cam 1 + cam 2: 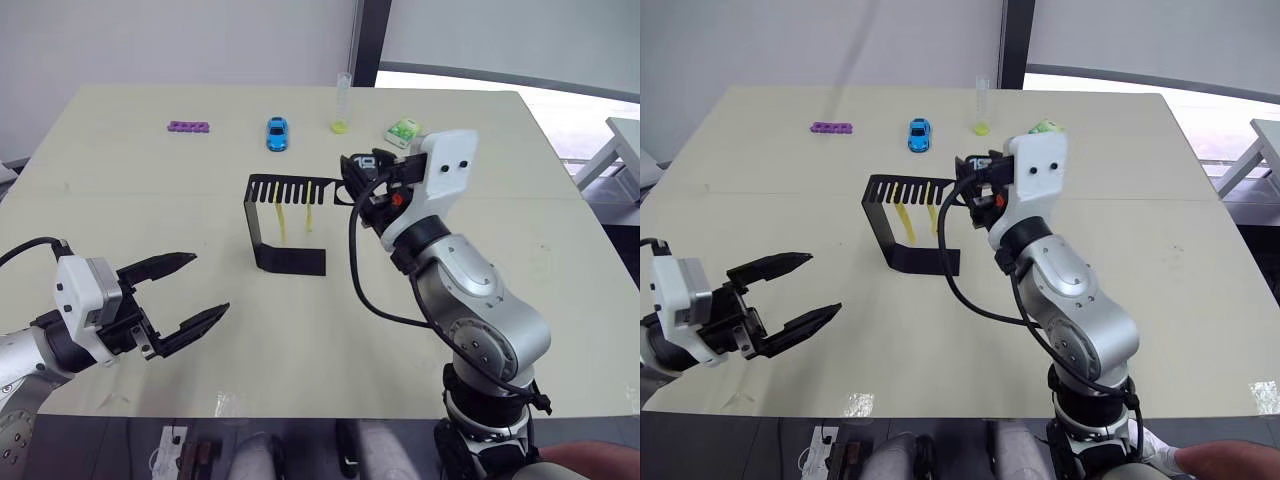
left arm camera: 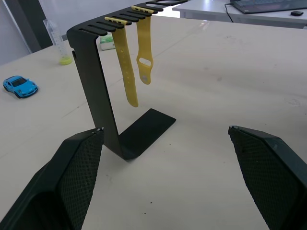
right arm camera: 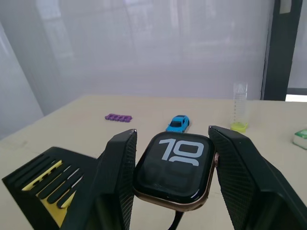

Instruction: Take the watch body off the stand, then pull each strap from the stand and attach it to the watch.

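Right gripper (image 3: 172, 177) is clamping the watch body (image 3: 173, 167) just beside the stand (image 1: 288, 225) top | both straps (image 2: 132, 62) are hanging from the stand | left gripper (image 1: 190, 295) is gaping open, holding nothing, near the stand.

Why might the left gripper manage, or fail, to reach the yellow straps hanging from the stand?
Probably yes: the left gripper is open, and bare table lies between it and the straps on the stand.

We see a pale beige table (image 1: 300, 330) filling most of the room ahead of us, its far edge against a plain light-grey wall (image 1: 180, 40). A dark vertical post (image 1: 368, 40) divides the wall from a window blind (image 1: 520, 35), where bright daylight comes in. Another white table (image 1: 625, 140) stands off to the right.
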### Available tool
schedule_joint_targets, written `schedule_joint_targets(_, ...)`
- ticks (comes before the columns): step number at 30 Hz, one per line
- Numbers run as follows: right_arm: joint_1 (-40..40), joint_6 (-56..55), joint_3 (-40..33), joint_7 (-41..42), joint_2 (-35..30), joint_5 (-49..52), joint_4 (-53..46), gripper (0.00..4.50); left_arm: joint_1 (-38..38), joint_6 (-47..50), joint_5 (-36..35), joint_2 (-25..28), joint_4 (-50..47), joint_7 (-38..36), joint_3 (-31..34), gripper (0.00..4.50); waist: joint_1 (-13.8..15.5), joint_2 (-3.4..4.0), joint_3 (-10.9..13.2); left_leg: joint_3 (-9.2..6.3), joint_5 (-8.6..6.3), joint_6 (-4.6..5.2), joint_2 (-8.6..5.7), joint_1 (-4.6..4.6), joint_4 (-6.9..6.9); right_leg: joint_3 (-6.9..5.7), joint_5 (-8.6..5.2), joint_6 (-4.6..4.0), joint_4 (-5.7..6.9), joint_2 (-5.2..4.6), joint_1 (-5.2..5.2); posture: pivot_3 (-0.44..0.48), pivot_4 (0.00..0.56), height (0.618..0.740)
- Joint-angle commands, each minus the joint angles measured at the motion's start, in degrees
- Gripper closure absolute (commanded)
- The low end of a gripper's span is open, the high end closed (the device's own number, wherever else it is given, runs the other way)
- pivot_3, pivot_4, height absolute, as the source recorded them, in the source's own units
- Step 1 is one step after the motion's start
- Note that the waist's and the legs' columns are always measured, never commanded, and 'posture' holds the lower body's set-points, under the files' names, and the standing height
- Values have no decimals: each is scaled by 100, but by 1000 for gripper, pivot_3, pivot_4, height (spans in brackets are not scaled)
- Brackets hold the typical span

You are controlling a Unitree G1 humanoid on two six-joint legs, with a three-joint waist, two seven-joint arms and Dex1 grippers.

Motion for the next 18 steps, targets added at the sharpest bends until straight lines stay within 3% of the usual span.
schedule_joint_targets(1,-126,-390,-344,499,-332,228,-248,2595,-149,-186,38,20,119,-167,-90,0,9,-2,-1,0,0,0,0,0,0,0,0,0,0,0,0,0,150,740)
schedule_joint_targets(5,161,-609,-961,990,-944,439,-65,2595,-477,-272,96,81,310,-326,-363,0,18,-1,-1,-1,-1,2,-1,-3,1,-1,0,1,-2,0,1,0,150,740)
schedule_joint_targets(10,1244,-1292,-1560,1767,-1542,498,568,2595,-762,-345,170,22,459,-428,-696,0,45,-9,-5,-5,-3,7,-3,0,4,-1,1,3,-11,0,14,0,150,740)
schedule_joint_targets(18,2833,-2549,-1342,2975,-1938,248,1700,2595,-1096,-444,223,-188,612,-502,-1238,0,18,1,1,0,3,6,0,12,11,10,8,14,-1,11,23,0,150,740)
